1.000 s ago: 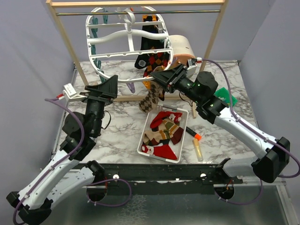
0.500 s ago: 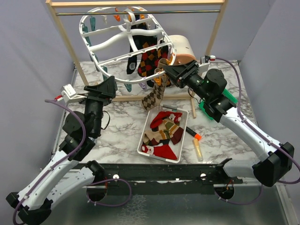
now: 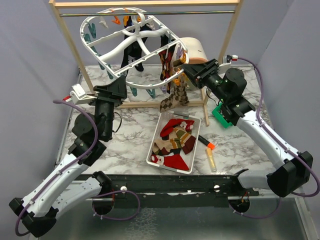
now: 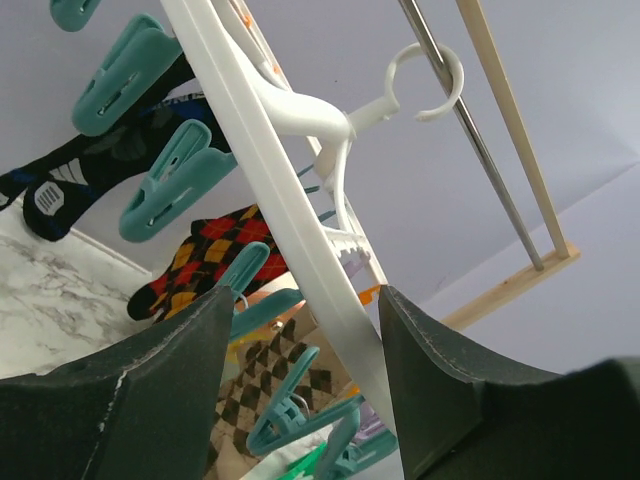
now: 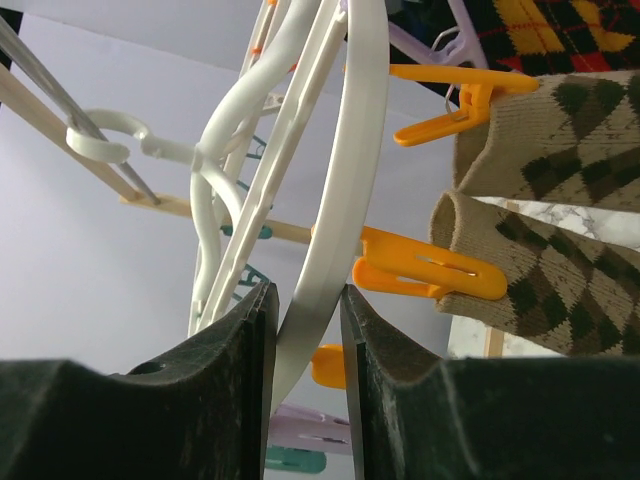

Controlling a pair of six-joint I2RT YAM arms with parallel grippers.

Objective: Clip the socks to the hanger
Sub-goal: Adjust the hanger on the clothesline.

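Left jaws: apart, straddling the near-left rim of the hanger with a gap on one side only. I judge I am placed here to steady the frame, and I have no grip on it.
Teal clips: they hang off the hanger's rim just left of my left jaws. A black sock shows behind them, but I cannot tell whether a clip bites it.
Hook: at the hanger's top, looped over the metal rod, so the frame can swing. The hanger sits tilted, and I take that to come from my right-side hold.
Clipped socks: a red-and-black argyle sock and a tan argyle sock dangle under the hanger's right half. An orange clip pinches the tan one's cuff.
Loose socks: piled in a white tray on the desk, below the hanger and nearer to me, well apart from both jaws.
Right jaws: clamped on the hanger's right rim, just beside that orange clip. I judge this hold keeps the clips presented for the next sock.
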